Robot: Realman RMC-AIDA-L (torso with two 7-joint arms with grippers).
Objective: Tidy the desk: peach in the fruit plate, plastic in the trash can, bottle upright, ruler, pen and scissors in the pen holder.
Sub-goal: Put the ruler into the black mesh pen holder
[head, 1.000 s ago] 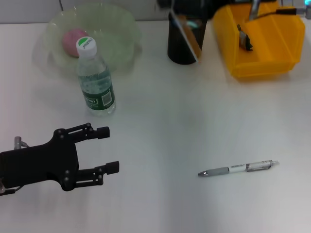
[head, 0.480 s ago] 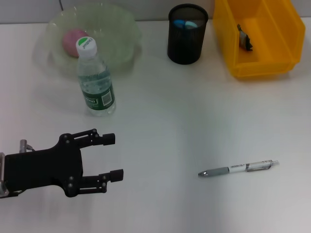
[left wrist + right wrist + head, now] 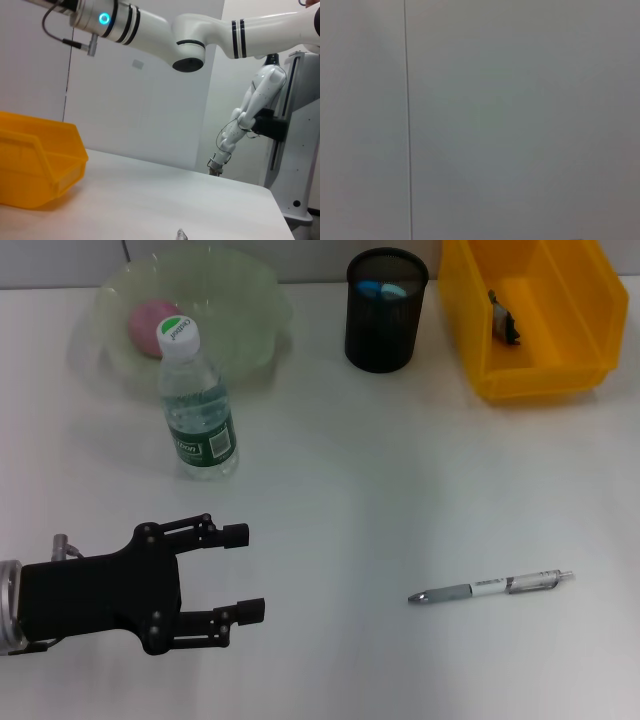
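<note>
white desk (image 3: 400, 470) fills the head view. left gripper (image 3: 245, 573) hovers low at the near left, jaws spread wide, holding nothing. peach (image 3: 150, 318) sits in the fruit plate (image 3: 250, 290), bottle (image 3: 195, 405) upright just in front. pen holder (image 3: 385, 330) has blue handles inside, trash can (image 3: 590, 340) holds a small dark scrap. pen (image 3: 490, 587) lies alone in open space, well apart from the gripper.

White worktop (image 3: 400, 480) bears: fruit plate (image 3: 250, 300) and upright bottle (image 3: 197, 410) at eleven o'clock, pen holder (image 3: 385, 325) at twelve, trash can (image 3: 540, 370) at one, pen (image 3: 490, 587) at four.
</note>
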